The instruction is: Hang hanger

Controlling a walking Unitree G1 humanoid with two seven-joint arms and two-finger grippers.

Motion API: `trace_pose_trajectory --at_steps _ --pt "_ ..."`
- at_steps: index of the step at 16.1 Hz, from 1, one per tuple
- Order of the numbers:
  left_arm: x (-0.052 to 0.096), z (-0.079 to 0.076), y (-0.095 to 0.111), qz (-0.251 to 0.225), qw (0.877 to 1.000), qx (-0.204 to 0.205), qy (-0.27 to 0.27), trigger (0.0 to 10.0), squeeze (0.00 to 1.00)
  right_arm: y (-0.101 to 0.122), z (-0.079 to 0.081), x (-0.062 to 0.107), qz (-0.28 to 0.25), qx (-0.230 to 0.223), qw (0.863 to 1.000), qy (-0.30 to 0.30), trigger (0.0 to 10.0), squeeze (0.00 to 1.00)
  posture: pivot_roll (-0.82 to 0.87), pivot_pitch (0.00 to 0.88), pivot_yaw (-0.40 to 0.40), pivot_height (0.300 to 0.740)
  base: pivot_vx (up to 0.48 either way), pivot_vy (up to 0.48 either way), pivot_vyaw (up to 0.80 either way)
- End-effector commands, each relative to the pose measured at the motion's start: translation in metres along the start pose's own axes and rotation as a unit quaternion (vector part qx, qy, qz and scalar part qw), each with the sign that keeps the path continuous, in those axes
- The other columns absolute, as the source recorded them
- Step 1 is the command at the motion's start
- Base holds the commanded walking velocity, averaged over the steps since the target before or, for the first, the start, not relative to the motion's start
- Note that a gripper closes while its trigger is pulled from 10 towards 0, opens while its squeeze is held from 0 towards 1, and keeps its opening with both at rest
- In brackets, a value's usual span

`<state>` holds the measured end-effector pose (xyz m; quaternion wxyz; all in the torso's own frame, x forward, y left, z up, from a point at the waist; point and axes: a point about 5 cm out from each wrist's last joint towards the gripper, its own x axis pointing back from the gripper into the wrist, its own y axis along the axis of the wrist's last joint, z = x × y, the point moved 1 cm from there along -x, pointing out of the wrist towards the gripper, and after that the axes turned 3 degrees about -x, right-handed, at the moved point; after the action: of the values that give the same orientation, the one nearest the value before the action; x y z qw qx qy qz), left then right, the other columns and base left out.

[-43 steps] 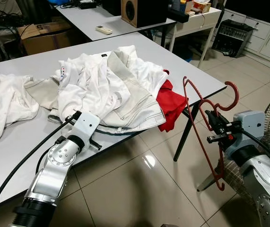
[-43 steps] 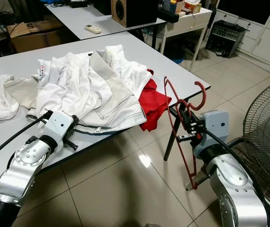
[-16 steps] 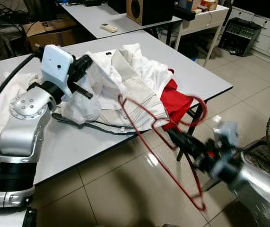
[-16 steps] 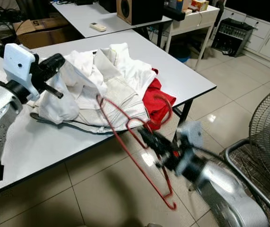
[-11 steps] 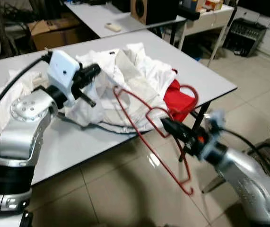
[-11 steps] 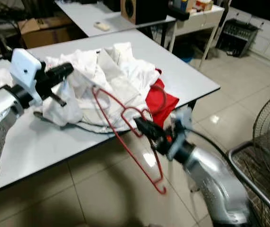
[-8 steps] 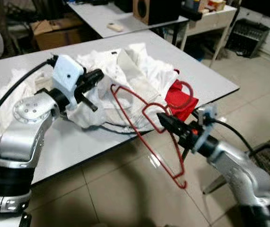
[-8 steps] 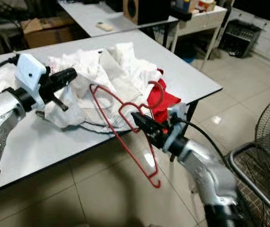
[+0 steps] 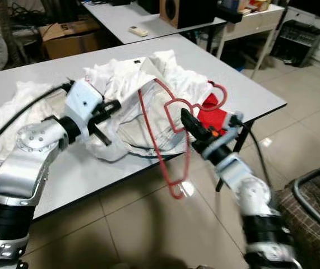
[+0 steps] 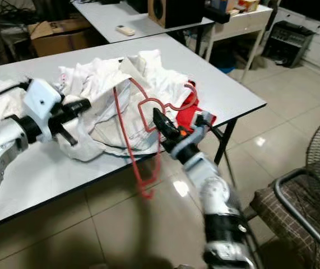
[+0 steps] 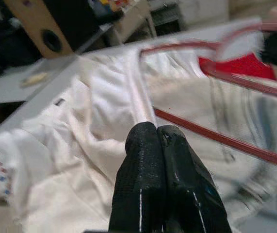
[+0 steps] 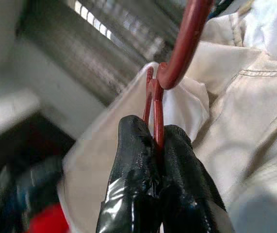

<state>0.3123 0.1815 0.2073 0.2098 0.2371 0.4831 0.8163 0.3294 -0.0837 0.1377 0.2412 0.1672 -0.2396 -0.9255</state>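
Over the grey bench (image 9: 249,89) edge, right claw (image 12: 154,141) clamps the red wire hanger (image 9: 161,129) near its hook, held above the white garment pile (image 9: 148,101). Left claw (image 11: 156,133) pinches a fold of white fabric (image 11: 140,104). No legible writing.

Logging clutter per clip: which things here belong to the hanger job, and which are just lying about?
In the job:
red wire hanger, clamped in the right gripper
white garment, pinched by the left gripper

Lying about:
red cloth at the table edge
remote control and speaker on the far desk
cardboard box
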Motion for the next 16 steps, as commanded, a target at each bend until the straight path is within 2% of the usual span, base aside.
trace_pose_trajectory --at_steps 1,4,8,9,10,13,16 --pt "-0.001 -0.009 0.001 0.004 0.999 -0.008 -0.035 0.0 0.0 0.005 0.008 -0.013 -0.028 -0.03 0.999 0.005 10.0 0.0 0.03 0.0 0.058 0.74 0.0 0.0 0.0" --pt "0.0 -0.028 0.002 0.002 0.995 0.008 -0.102 0.0 0.0 -0.003 0.011 -0.034 -0.047 -0.085 0.995 -0.023 10.0 0.0 0.04 0.0 0.053 0.74 0.0 0.0 0.0" --pt "0.007 -0.047 0.005 -0.004 0.984 0.03 -0.174 0.0 0.0 -0.014 0.014 -0.049 -0.053 -0.119 0.991 -0.041 10.0 0.0 0.04 0.0 0.045 0.74 0.0 0.0 0.0" --pt "0.006 -0.054 0.009 -0.015 0.98 0.043 -0.195 0.0 0.0 -0.015 0.015 -0.054 -0.064 -0.15 0.986 -0.044 10.0 0.0 0.04 0.0 0.044 0.74 0.0 0.0 0.0" --pt "0.006 -0.055 0.009 -0.016 0.979 0.044 -0.196 0.0 0.0 -0.016 0.015 -0.055 -0.064 -0.152 0.985 -0.044 10.0 0.0 0.04 0.0 0.044 0.74 0.0 0.0 0.0" --pt "-0.001 -0.064 0.01 -0.028 0.976 0.07 -0.202 0.0 0.0 -0.018 0.024 -0.07 -0.078 -0.209 0.974 -0.03 10.0 0.0 0.05 0.0 0.051 0.74 0.0 0.0 0.0" --pt "-0.005 -0.06 0.013 -0.039 0.978 0.091 -0.184 0.0 0.0 -0.021 0.034 -0.081 -0.071 -0.209 0.975 -0.012 10.0 0.0 0.06 0.0 0.049 0.74 0.0 0.0 0.0"
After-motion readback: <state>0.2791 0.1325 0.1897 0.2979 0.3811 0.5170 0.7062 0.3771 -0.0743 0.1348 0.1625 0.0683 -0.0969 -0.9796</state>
